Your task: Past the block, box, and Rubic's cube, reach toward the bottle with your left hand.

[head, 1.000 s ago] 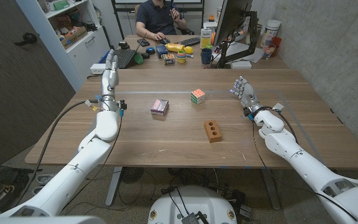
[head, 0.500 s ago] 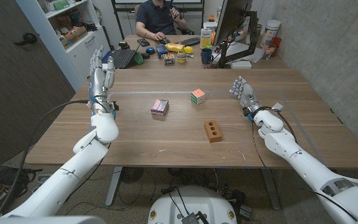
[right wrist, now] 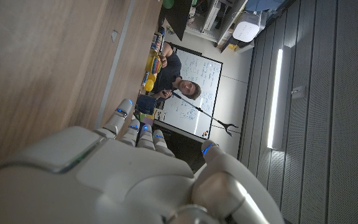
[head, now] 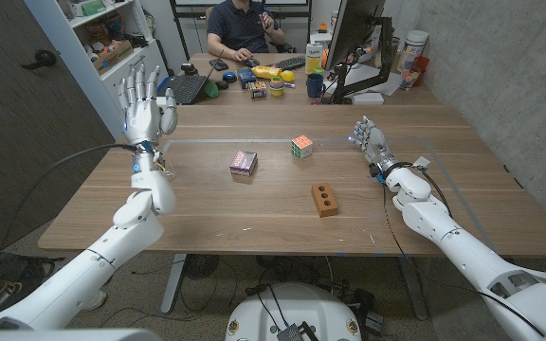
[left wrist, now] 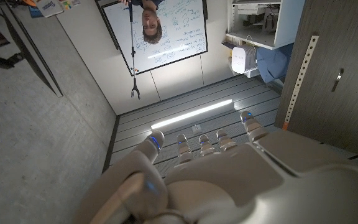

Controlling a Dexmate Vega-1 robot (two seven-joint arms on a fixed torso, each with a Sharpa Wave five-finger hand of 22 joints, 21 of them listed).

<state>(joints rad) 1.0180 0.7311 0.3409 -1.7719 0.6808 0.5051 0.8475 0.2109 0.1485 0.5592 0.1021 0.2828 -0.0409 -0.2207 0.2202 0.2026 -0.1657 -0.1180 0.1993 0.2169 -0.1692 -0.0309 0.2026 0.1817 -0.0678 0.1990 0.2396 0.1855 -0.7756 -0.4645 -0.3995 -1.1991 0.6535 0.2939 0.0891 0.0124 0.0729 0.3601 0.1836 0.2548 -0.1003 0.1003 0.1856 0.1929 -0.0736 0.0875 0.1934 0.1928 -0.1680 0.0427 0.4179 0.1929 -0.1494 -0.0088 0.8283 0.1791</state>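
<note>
Reaching for the bottle is a long stretch from this pose. The left hand [head: 141, 100] is raised at the upper left of the head view, above the table's [head: 207, 223] far left corner, its fingers spread wide and holding nothing. The left wrist view shows the same hand [left wrist: 210, 177] with its fingertips [left wrist: 185, 142] fanned and bare.

The red-brown block [head: 325, 200] lies just right of centre. The small box [head: 244, 163] sits left of centre, and the Rubik's cube [head: 301, 146] is just above centre. All three stand apart from each other.

The bottle is hard to pick out. The likeliest candidate is a small pale upright container [head: 317, 47] at the upper middle, among clutter on the desk beyond the table and beside the dark monitor stand [head: 354, 57]. At this size I cannot be sure.

If that is it, I judge it light, stiff plastic with smooth, slightly slippery sides, and tall enough to tip if nudged near the top. The best hold would be around its middle, with the thumb opposite the fingers.

The right hand [head: 370, 135] is held above the table at the right, fingers extended upward and empty.
</note>
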